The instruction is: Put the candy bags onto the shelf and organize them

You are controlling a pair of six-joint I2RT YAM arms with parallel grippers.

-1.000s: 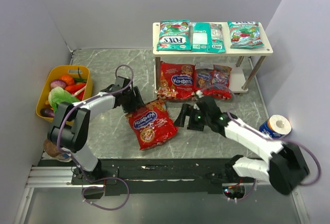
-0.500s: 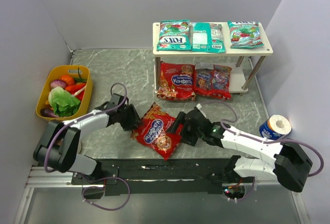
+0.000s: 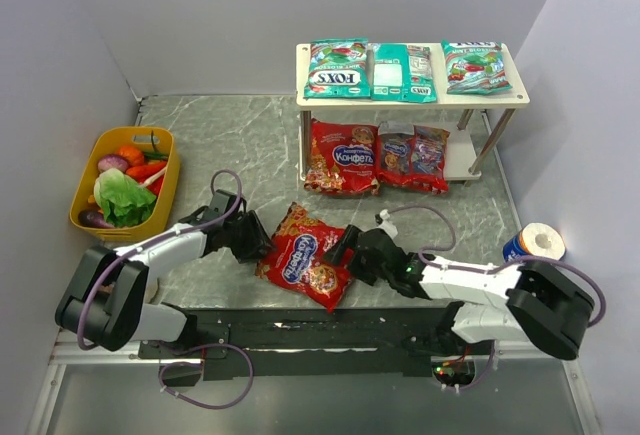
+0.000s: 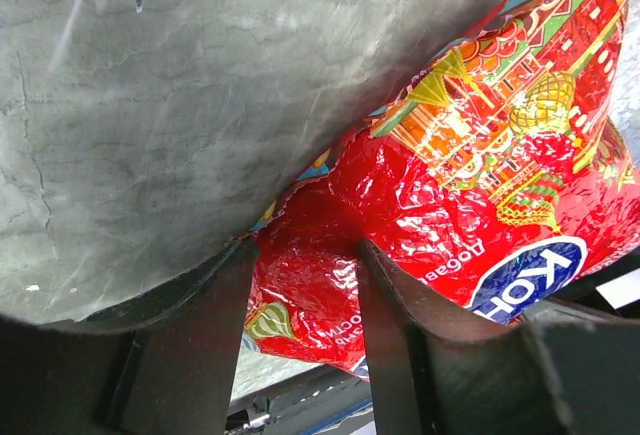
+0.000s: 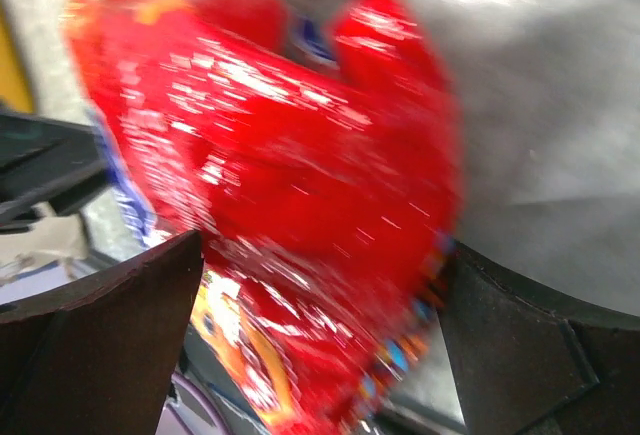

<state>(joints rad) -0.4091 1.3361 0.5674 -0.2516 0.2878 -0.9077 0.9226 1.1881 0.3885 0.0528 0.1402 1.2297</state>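
A red candy bag (image 3: 305, 258) with a blue label lies tilted near the table's front edge. My left gripper (image 3: 257, 241) is shut on its left corner; in the left wrist view the gripper (image 4: 300, 250) pinches the crumpled red bag (image 4: 450, 185). My right gripper (image 3: 341, 249) is open at the bag's right edge; in the blurred right wrist view the gripper (image 5: 320, 255) straddles the bag (image 5: 270, 155). The shelf (image 3: 482, 99) stands at the back, with three teal bags (image 3: 337, 67) on its top board and red bags (image 3: 344, 156) on the lower board.
A yellow tub (image 3: 171, 168) of toy vegetables sits at the left. A blue and white roll (image 3: 533, 243) stands at the right, by the wall. Grey walls close in the table on three sides. The black rail (image 3: 300, 327) runs along the front.
The red bag has swung round and been pulled toward the front edge in my left gripper. My right gripper has moved a little down and left, staying beside the bag's right edge.
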